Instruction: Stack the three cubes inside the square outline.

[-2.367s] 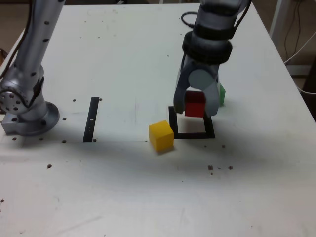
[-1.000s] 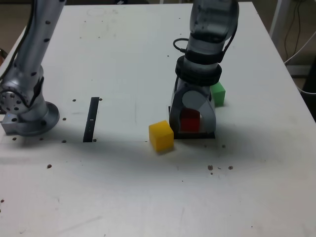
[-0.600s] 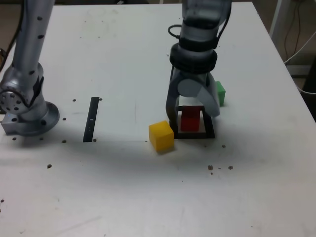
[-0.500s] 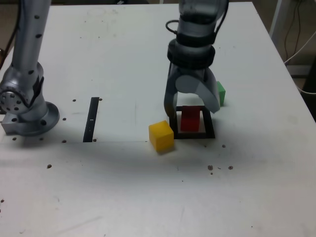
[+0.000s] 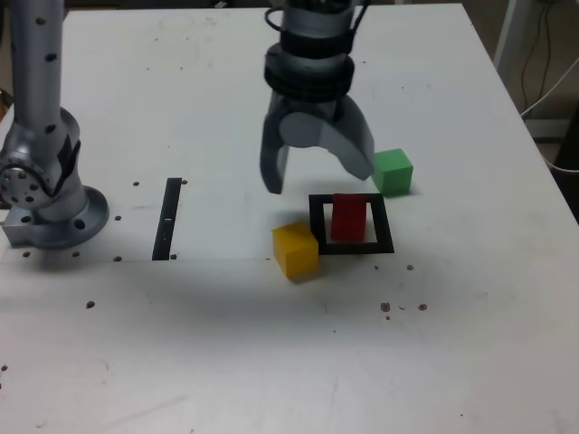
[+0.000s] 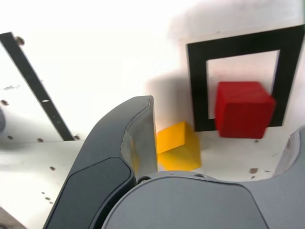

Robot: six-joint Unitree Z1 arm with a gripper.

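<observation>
Lifted clear of the red cube (image 5: 348, 218), the gripper (image 5: 312, 172) has swung toward the exterior view's left since the earlier frames

The red cube sits alone within the square outline (image 5: 384, 237), the gripper's fingers now spread wide and holding nothing. The yellow cube (image 5: 296, 250) lies just beside the outline, off its edge on the exterior view's left, turned at an angle to the frame. The green cube (image 5: 393, 173) rests beyond the outline's far corner on the exterior view's right. Neither has been stacked. The yellow cube looks the likely next pick, and its nearness to the outline is the chief hazard: a wide finger lowered between the two could knock the red cube out of place. Closing on the yellow cube's skewed sides could twist it, leaving a crooked, unsteady stack.
</observation>
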